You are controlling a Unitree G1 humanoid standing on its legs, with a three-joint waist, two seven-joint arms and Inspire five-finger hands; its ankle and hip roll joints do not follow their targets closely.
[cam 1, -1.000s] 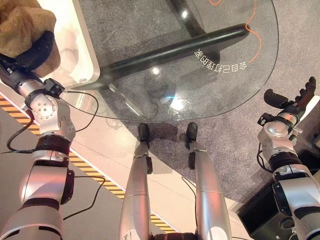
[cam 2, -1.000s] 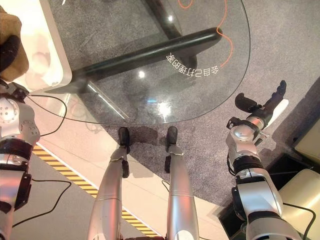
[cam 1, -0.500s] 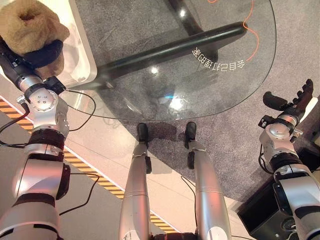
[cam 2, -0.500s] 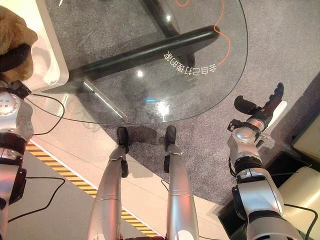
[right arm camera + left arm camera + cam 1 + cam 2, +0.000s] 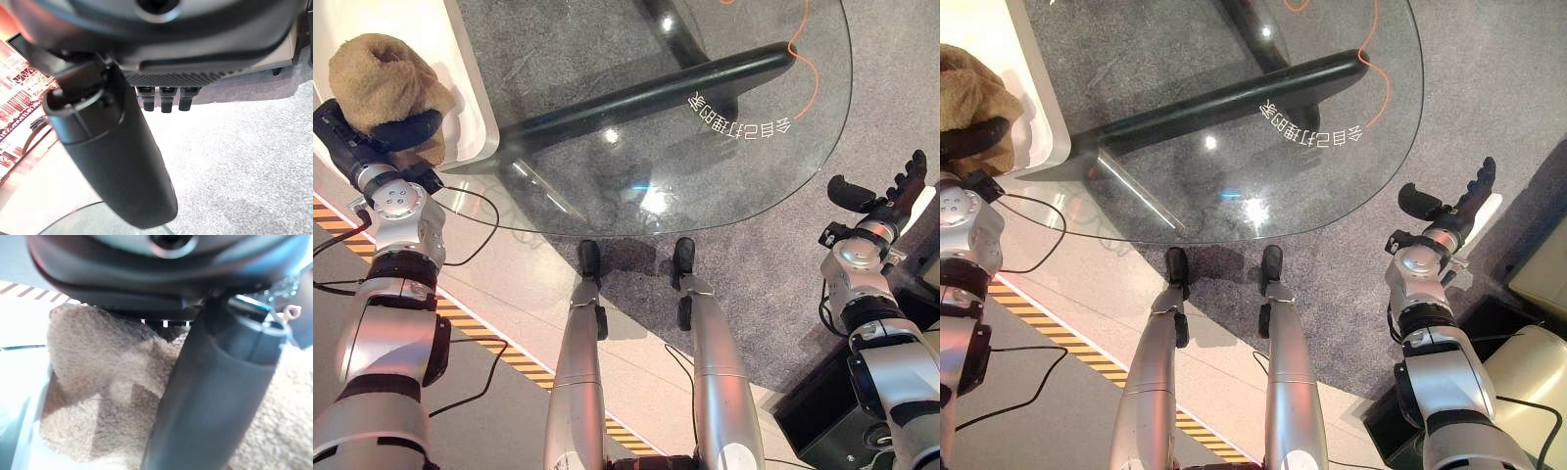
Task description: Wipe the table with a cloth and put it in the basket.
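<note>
Tan terry cloth (image 5: 380, 69), bunched into a lump, sits in the left robot hand (image 5: 374, 125), whose dark fingers and thumb curl round its underside; the left wrist view shows the thumb pressed across the pile. Over the last second this hand has carried the bundle inward and lower in the head views, from the far upper-left corner to a spot above the white basket (image 5: 475, 78) that lies at the left end of the glass surface (image 5: 705, 166). The cloth now hangs over the basket's interior, close to its near rim, though I cannot tell whether it already touches the bottom. That puts the task in its closing step: the wiping looks finished, and what remains, in my judgement, is to loosen the fingers so the cloth drops inside instead of on the rim. The right robot hand (image 5: 891, 196) has stayed idle beside the surface's right edge, fingers straight and spread, holding nothing.
</note>
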